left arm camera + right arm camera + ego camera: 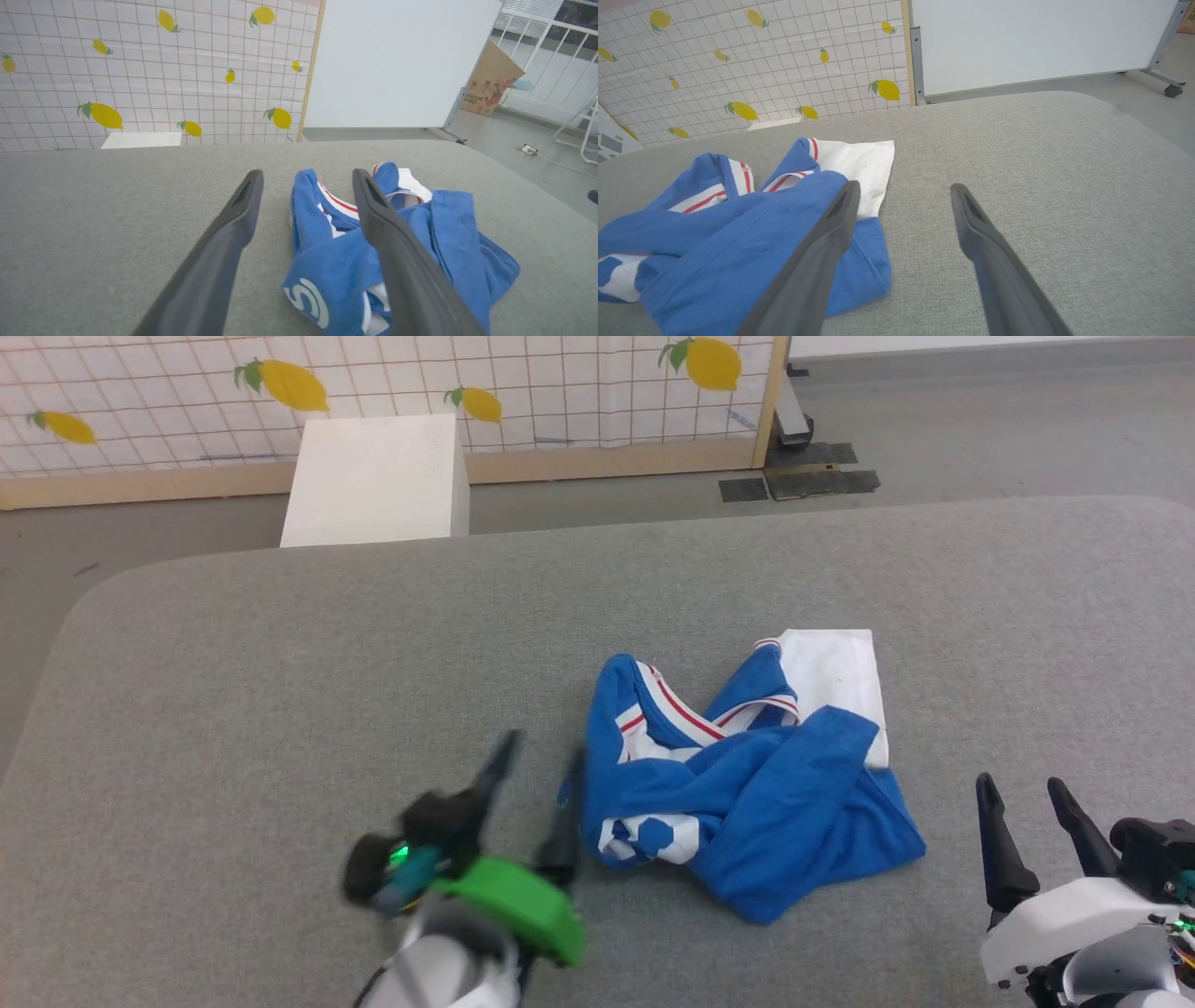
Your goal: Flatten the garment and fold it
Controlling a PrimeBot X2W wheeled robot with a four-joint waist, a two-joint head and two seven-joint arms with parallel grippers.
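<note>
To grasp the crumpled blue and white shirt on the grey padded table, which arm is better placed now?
Left, probably. The open left gripper is right beside the crumpled blue and white shirt; the open right gripper stands apart from the shirt's corner.

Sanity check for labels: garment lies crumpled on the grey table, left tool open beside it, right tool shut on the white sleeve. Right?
No: the right tool is open and empty, apart from the garment (head view). Rest stands.
</note>
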